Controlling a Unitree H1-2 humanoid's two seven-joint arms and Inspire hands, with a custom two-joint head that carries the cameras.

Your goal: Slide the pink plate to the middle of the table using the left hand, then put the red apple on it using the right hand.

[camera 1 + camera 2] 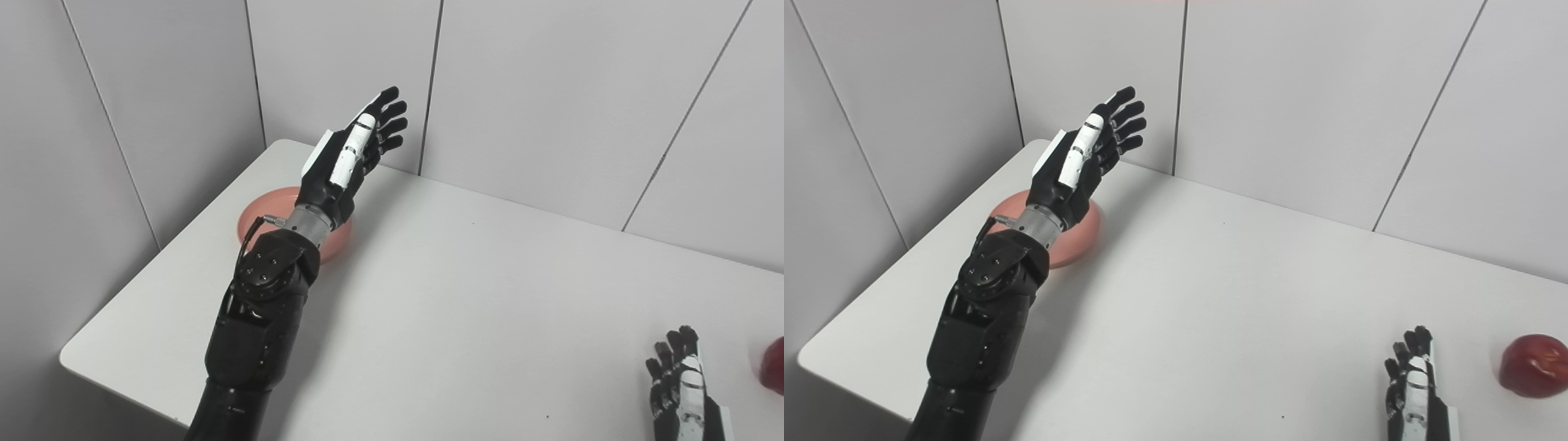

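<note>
Left robot hand (1078, 162) raised open over pink plate (1078, 236), upper left.
Red apple (1534, 365) sat lower right beside our open right robot hand (1415, 383); we judged a steep approach could tip the plate or push it off the worktop (1225, 306).

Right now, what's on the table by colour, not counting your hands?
Pink: 1, the plate, partly behind the left arm
Red: 1, the apple, beside the right hand
Total: 2
</note>
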